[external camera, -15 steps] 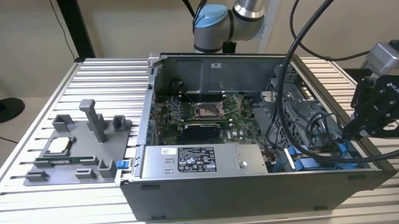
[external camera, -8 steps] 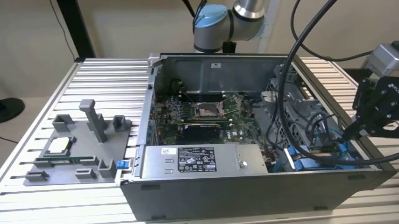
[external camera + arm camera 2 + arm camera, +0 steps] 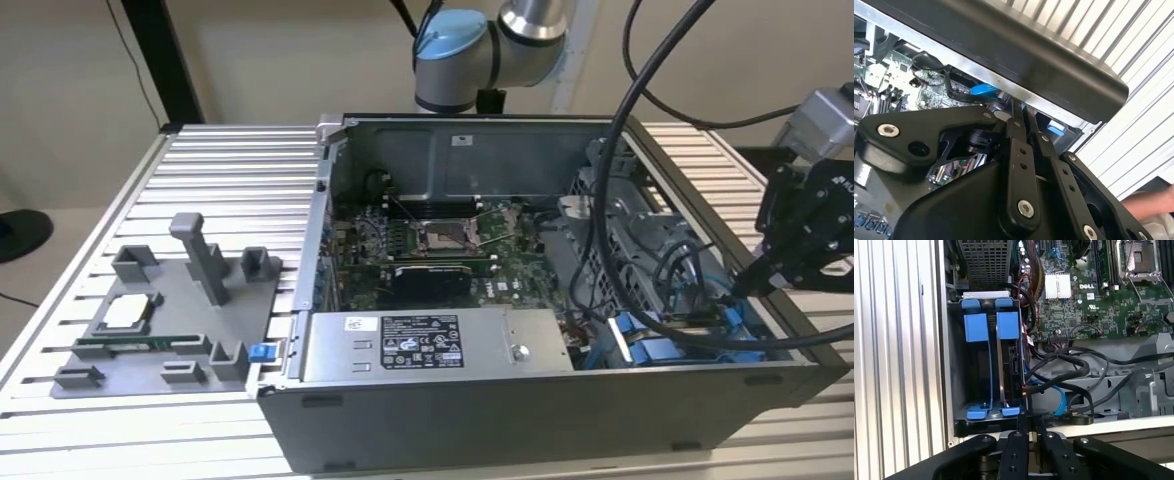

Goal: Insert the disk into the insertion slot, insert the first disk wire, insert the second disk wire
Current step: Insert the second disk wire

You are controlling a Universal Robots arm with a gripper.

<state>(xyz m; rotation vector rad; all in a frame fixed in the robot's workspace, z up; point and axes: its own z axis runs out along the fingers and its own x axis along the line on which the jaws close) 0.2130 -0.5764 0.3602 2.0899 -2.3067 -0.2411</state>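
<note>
The disk [image 3: 1010, 365] stands on edge inside the insertion slot [image 3: 956, 390], in the slot's half nearer the motherboard [image 3: 1094, 305]. The claw [image 3: 1032, 424] hangs just beside the slot, at the disk's end, its fingers drawn together.

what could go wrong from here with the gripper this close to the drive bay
1. Black cables loop right beside the insertion slot where the disk stands. The gripper is close and could snag them.
2. The gripper hangs at the case rim, so a small drift might strike the sheet metal.
3. What looks like a person's hand is near the gripper in the second wrist view, a possible pinch risk.
</note>
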